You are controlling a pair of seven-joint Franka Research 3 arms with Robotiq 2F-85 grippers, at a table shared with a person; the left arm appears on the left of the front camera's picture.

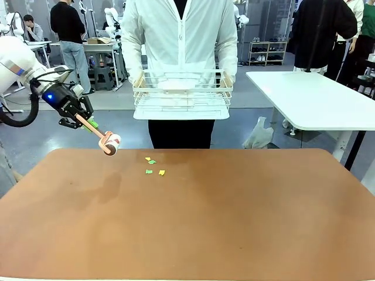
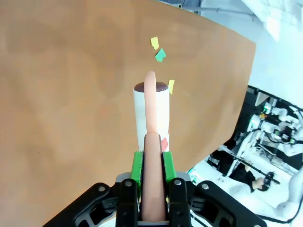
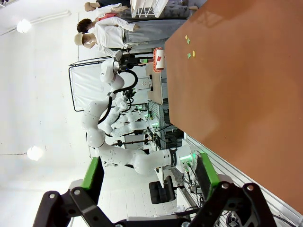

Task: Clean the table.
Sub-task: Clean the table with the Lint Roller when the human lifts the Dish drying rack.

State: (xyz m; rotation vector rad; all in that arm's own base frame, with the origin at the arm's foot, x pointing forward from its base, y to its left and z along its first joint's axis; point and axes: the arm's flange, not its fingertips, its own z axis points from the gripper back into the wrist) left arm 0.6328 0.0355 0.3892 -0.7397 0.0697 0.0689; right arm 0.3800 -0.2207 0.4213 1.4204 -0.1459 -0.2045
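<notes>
Okay, quick pass. My left hand [image 1: 87, 123] comes in from the left and is clenched on the peach handle [image 1: 94, 131] of a lint roller [image 1: 110, 143]. In the left wrist view the green pads [image 2: 137, 166] press both sides of that handle [image 2: 152, 142], and the white roller drum [image 2: 151, 113] sticks out beyond the left hand [image 2: 152, 163], pointing at the brown top.

The counter [image 1: 205, 222] is the big reddish-brown one with rounded corners; it fills the near and middle of the front view. The roller sits over its far left edge. I cannot tell whether the drum touches the surface.

Just right of the roller, on the far part of the counter, lie four small paper scraps [image 1: 153, 166], two yellow and two green, close together. The left wrist view has three of the scraps [image 2: 160, 52] just past the drum.

My right hand [image 3: 149, 172] is released: fingers [image 3: 92, 172] spread wide, nothing between them. Its camera looks along the counter [image 3: 246, 94] and catches the roller [image 3: 158, 59] and the scraps [image 3: 189, 47] far off.

A person [image 1: 179, 35] in a white jacket stands at the far side, holding a wire basket [image 1: 181, 93] with both hands. A white table [image 1: 316, 99] stands far right.
</notes>
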